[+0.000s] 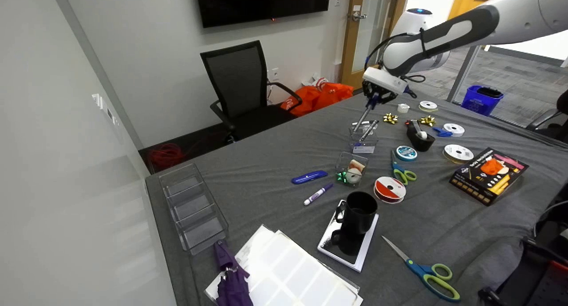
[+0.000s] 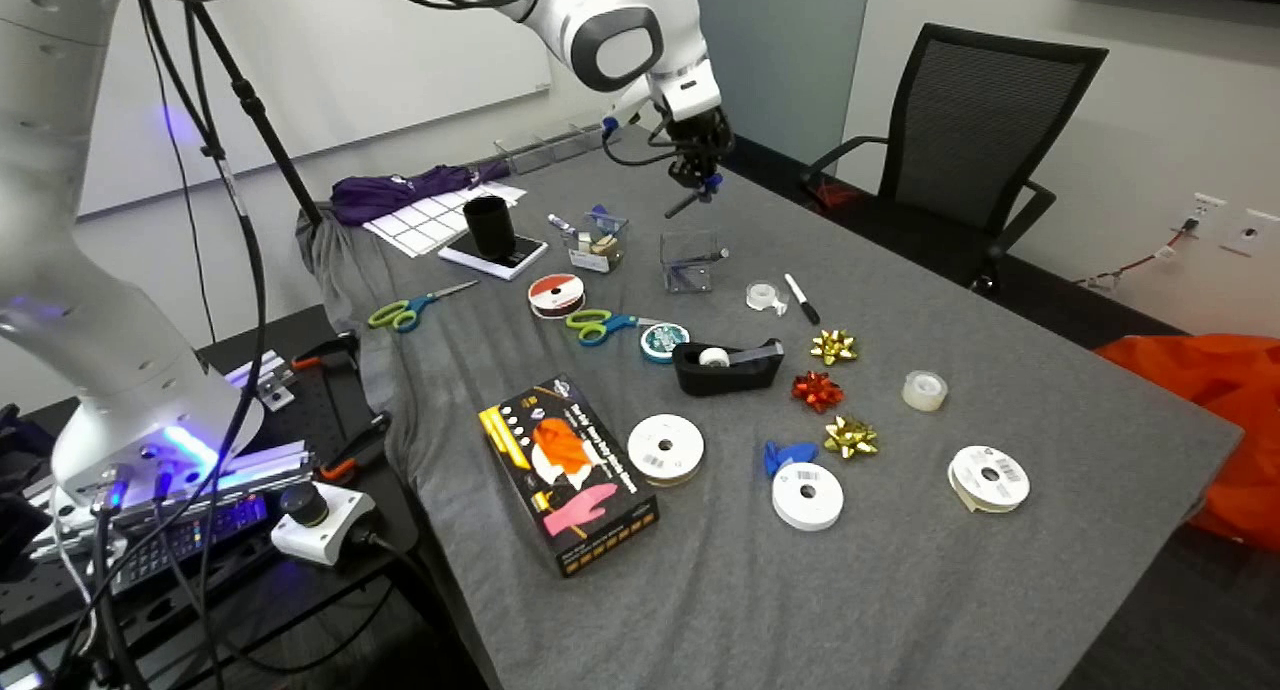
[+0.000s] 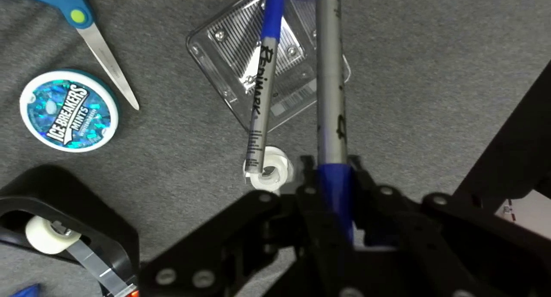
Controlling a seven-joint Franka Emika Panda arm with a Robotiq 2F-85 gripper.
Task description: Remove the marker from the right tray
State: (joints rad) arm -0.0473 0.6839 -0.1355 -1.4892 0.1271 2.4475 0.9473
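Observation:
My gripper (image 3: pixel 331 172) is shut on a grey marker (image 3: pixel 330 81) by its blue-capped end, in the wrist view. In both exterior views the gripper (image 1: pixel 375 98) (image 2: pixel 708 184) holds this marker (image 1: pixel 362 119) (image 2: pixel 683 206) slanting down, above the table. Below is a clear tray (image 3: pixel 228 58), also in both exterior views (image 1: pixel 364 150) (image 2: pixel 688 282). Another grey marker with a blue cap (image 3: pixel 263 86) leans in that tray, its grey end jutting past the rim. A second clear tray (image 1: pixel 339 166) (image 2: pixel 597 262) holds a tape roll, a green bow and other small items.
A tape roll (image 2: pixel 762 296) and a black-and-white marker (image 2: pixel 802 300) lie beside the tray. A black tape dispenser (image 2: pixel 728 368), a mint tin (image 3: pixel 69 111), scissors (image 3: pixel 105 58) and ribbon spools stand near. A black mug (image 1: pixel 359 213) and a glove box (image 1: pixel 489 175) are farther off.

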